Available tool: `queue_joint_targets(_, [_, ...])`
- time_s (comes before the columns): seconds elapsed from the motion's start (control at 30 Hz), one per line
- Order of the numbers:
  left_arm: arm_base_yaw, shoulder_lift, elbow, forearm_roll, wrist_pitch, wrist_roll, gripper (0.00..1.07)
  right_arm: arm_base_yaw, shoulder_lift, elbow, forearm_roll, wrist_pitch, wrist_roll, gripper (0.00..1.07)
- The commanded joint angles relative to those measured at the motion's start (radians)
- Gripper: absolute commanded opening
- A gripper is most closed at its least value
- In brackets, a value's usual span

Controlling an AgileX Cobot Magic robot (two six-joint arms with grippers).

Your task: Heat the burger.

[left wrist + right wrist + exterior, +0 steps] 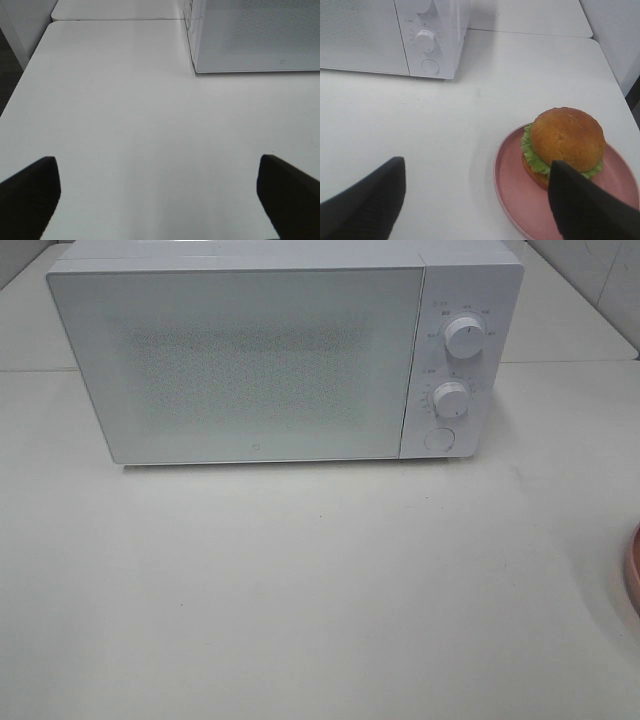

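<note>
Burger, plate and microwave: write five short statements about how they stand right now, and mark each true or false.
1. The microwave door is shut. True.
2. The burger sits inside the microwave. False: it rests on the pink plate on the table, outside the microwave.
3. The left end effector is open with nothing between its fingers. True.
4. The right end effector is clamped on the burger. False: it is open, and the burger lies beyond one fingertip, not between the two.
5. The microwave has two round knobs above a round button. True.
</note>
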Motion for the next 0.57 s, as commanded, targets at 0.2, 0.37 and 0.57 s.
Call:
queue_joint_targets(0.2, [0.002, -0.014, 0.000, 0.001, -0.014, -0.002, 1.01, -0.005, -0.023, 0.004, 0.000, -0.010, -0.004, 0.75])
queue_joint_targets(0.37, [0.002, -0.014, 0.000, 0.001, -0.014, -0.002, 1.01, -0.005, -0.023, 0.004, 0.000, -0.010, -0.004, 0.75])
queue_joint_targets(0.57, [0.002, -0.014, 0.000, 0.001, -0.014, -0.002, 1.01, -0.005, -0.023, 0.004, 0.000, -0.010, -0.004, 0.75])
